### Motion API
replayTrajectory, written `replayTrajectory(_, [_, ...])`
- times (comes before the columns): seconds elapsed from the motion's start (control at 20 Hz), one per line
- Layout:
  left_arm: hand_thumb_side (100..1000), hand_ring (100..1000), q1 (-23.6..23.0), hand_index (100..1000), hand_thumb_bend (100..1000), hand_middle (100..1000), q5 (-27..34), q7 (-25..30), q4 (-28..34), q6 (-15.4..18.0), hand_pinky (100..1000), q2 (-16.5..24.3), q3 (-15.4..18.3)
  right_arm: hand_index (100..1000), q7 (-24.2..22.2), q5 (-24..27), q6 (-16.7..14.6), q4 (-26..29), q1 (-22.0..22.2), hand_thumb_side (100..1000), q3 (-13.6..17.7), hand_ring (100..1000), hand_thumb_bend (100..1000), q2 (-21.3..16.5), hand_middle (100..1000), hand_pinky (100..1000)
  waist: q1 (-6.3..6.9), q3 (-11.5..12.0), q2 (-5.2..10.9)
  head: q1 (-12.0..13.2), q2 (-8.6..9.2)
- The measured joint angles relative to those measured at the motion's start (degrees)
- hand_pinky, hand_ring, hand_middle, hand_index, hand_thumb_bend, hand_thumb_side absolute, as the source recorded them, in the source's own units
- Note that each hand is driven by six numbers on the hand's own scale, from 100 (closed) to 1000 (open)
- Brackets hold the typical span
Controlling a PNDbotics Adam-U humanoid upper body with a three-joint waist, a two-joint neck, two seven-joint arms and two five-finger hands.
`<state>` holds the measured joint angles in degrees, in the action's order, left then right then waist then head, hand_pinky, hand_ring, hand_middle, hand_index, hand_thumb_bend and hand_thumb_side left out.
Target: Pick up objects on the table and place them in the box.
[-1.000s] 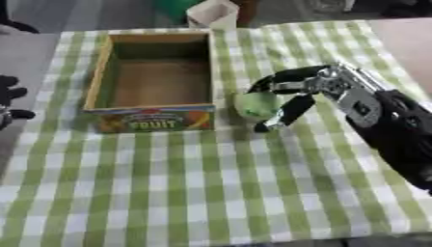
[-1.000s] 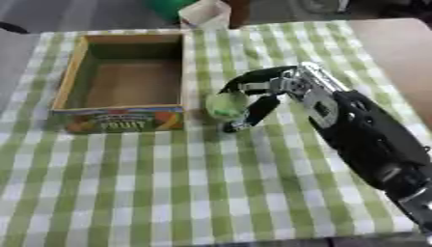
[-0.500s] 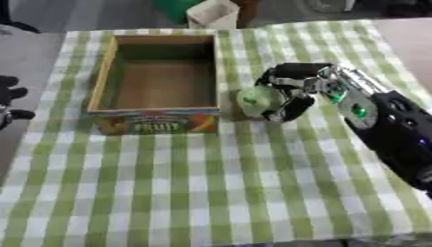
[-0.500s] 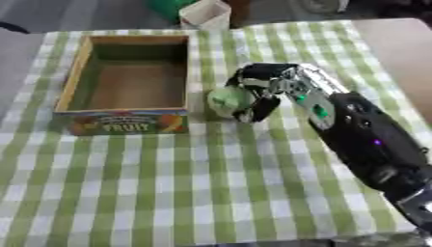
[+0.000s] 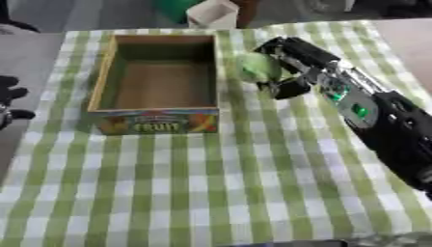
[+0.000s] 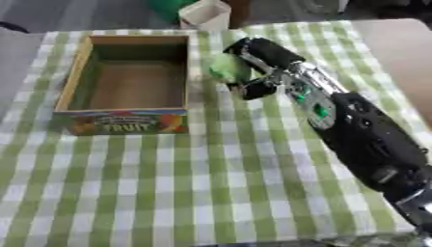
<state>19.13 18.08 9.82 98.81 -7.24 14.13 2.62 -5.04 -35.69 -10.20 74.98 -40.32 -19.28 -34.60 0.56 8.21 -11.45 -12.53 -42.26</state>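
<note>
A pale green round fruit (image 5: 256, 69) is held above the checked cloth, just right of the box's right wall. My right hand (image 5: 291, 58) is shut on it, fingers curled over its top and thumb under it. The open cardboard box (image 5: 103, 83) with "FRUIT" printed on its front stands at the upper left of the table, with nothing visible inside. My left hand (image 5: 10, 99) shows at the left edge beside the table, dark and idle, and its fingers are unclear.
A green-and-white checked cloth (image 5: 211, 183) covers the table. A small white carton (image 5: 211, 12) stands just beyond the far edge, behind the box. A bare tan surface (image 6: 397, 43) lies to the right of the cloth.
My right hand has closed on the green fruit and lifted it up and toward the box.
</note>
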Motion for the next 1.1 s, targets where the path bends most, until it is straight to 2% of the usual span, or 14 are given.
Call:
replayTrajectory(0.15, [217, 788, 0.0, 721, 194, 732, 0.0, 0.0, 0.0, 0.0, 603, 0.0, 0.0, 244, 0.9, 1.6, 0.5, 1.8, -2.0, 121, 0.6, 121, 100, 0.0, 114, 210, -0.01, 0.0, 0.15, 0.0, 0.00])
replayTrajectory(0.2, [218, 788, 0.0, 720, 203, 732, 0.0, 0.0, 0.0, 0.0, 603, 0.0, 0.0, 246, 1.0, 1.9, 0.6, 2.2, -2.9, 204, 0.7, 123, 100, 0.0, 117, 211, -0.02, 0.0, 0.30, 0.0, -0.01])
replayTrajectory(0.25, [216, 788, 0.0, 720, 194, 732, 0.0, 0.0, 0.0, 0.0, 603, 0.0, 0.0, 246, 1.0, 2.1, 0.7, 2.3, -3.7, 114, 0.9, 123, 100, 0.0, 116, 211, -0.02, 0.1, 0.45, 0.0, -0.02])
replayTrajectory(0.4, [215, 788, -0.1, 720, 194, 732, 0.0, 0.1, 0.0, 0.0, 602, 0.0, 0.0, 250, 1.0, 2.0, 0.7, 1.8, -6.6, 113, 1.3, 127, 100, 1.1, 120, 214, -0.01, 0.4, 0.75, -0.3, -0.05])
replayTrajectory(0.6, [212, 788, -0.3, 720, 193, 732, 0.0, 0.3, 0.0, -0.1, 602, 0.0, -0.4, 258, 0.4, 0.9, 0.2, -2.2, -10.1, 120, 1.3, 134, 100, 4.4, 127, 219, 0.07, 1.2, 0.91, -0.8, -0.10])
replayTrajectory(0.95, [213, 788, 0.1, 720, 194, 732, 0.1, 1.0, 0.0, -0.3, 602, -0.1, -1.1, 288, -0.4, -2.8, -2.6, -11.2, -14.0, 136, 1.7, 164, 100, 11.0, 153, 247, 0.35, 3.4, 0.86, -2.4, -0.18])
replayTrajectory(1.1, [212, 787, 0.6, 720, 194, 732, 0.1, 1.4, 0.0, -0.4, 602, -0.6, -1.5, 335, -0.7, -4.3, -3.6, -14.7, -14.8, 149, 2.2, 214, 100, 13.5, 200, 292, 0.36, 4.4, 0.60, -3.5, 0.02])
